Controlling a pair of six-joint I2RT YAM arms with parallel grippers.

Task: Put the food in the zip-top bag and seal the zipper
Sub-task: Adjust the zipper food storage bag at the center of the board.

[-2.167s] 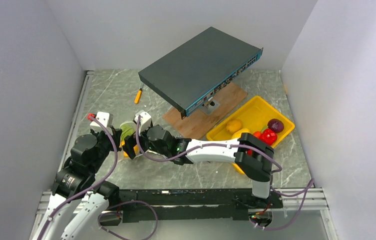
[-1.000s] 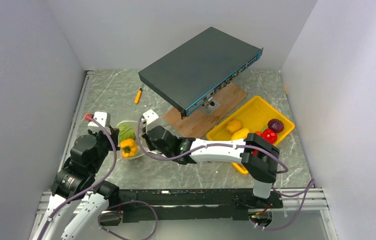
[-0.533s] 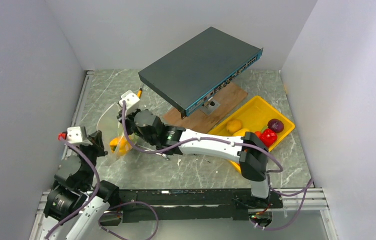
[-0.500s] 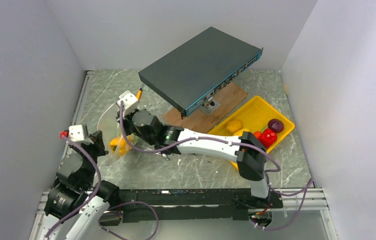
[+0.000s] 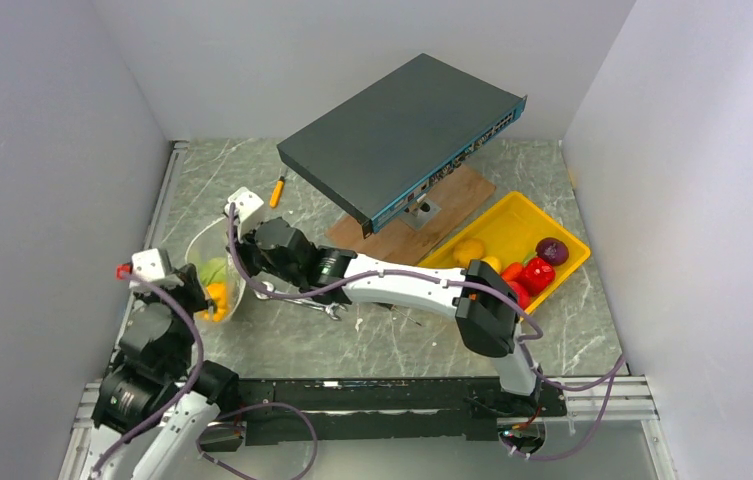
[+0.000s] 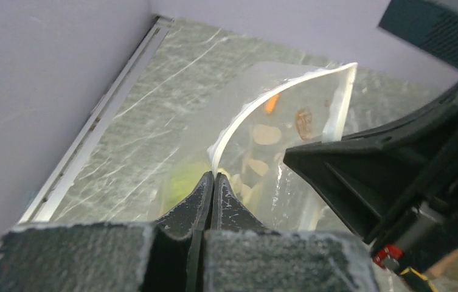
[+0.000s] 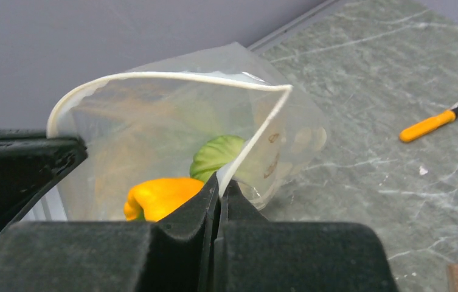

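The clear zip-top bag (image 5: 214,262) hangs between my two grippers at the left of the table, its mouth pulled open into a loop. Its whitish zipper (image 7: 153,76) strip runs round the rim. Inside lie a green cabbage (image 7: 217,155) and a yellow pepper (image 7: 159,194). My left gripper (image 6: 213,177) is shut on the rim on the near-left side. On the opposite side my right gripper (image 7: 219,182) is also shut on the rim. More food sits in the yellow tray (image 5: 517,222): a yellow potato (image 5: 468,250), a purple onion (image 5: 552,250) and a red pepper (image 5: 537,273).
A dark network switch (image 5: 402,135) stands tilted over a wooden board (image 5: 457,195) at the back. A yellow-handled screwdriver (image 5: 277,190) lies behind the bag, and a silver wrench (image 5: 307,303) lies under my right arm. The left wall stands close to the bag.
The bag hung from my left gripper a second ago. My right gripper has since shut on the rim too, spreading its mouth open with the cabbage and pepper inside.
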